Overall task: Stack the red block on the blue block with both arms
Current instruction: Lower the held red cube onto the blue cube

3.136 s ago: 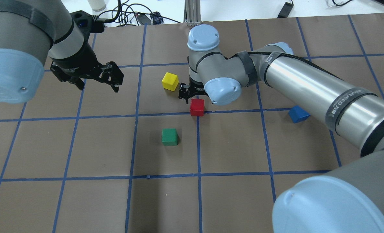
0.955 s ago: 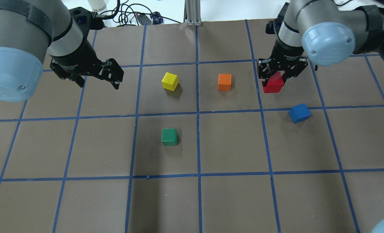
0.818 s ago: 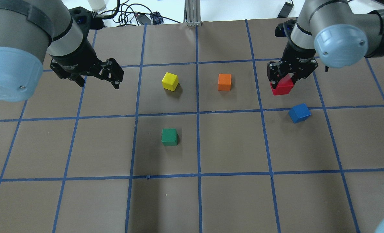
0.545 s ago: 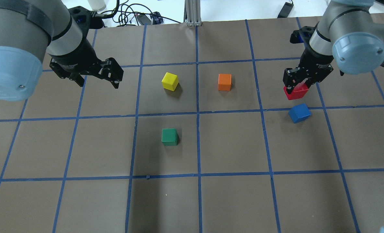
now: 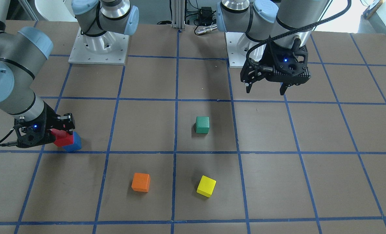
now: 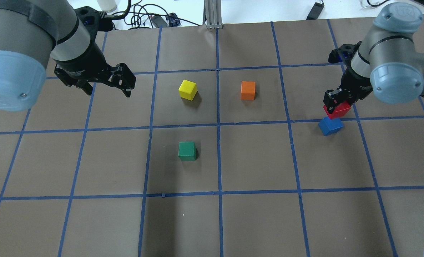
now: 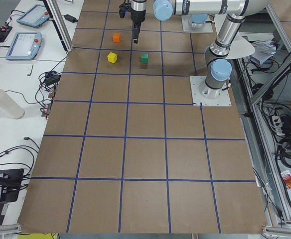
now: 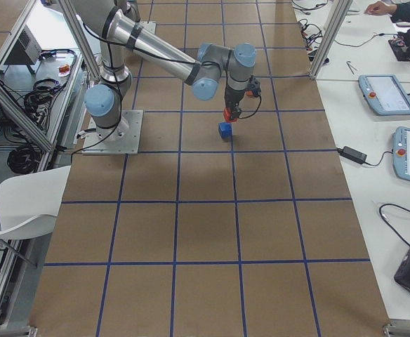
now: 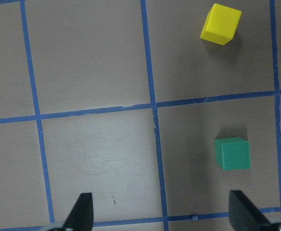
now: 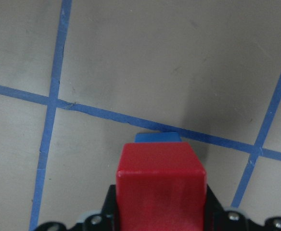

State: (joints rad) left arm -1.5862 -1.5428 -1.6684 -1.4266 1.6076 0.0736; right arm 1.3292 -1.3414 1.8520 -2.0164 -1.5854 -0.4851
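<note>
My right gripper (image 6: pixel 337 106) is shut on the red block (image 6: pixel 337 110) and holds it just above the blue block (image 6: pixel 330 126), which lies on the table at the right. In the right wrist view the red block (image 10: pixel 162 185) fills the jaws and only a strip of the blue block (image 10: pixel 157 137) shows beyond it. In the front-facing view the red block (image 5: pixel 63 139) overlaps the blue block (image 5: pixel 75 143). In the right side view a small gap shows between them. My left gripper (image 6: pixel 108 93) is open and empty, hovering over the table's far left.
A yellow cube (image 6: pixel 188 89) and an orange cube (image 6: pixel 248 90) sit at the middle back. A green cube (image 6: pixel 187 151) sits in the middle, in front of them. The left wrist view shows the green cube (image 9: pixel 232 153) and the yellow cube (image 9: pixel 221 23) below.
My right gripper picked the red block up from the middle and carried it right to just over the blue block. The left arm has stayed still.
</note>
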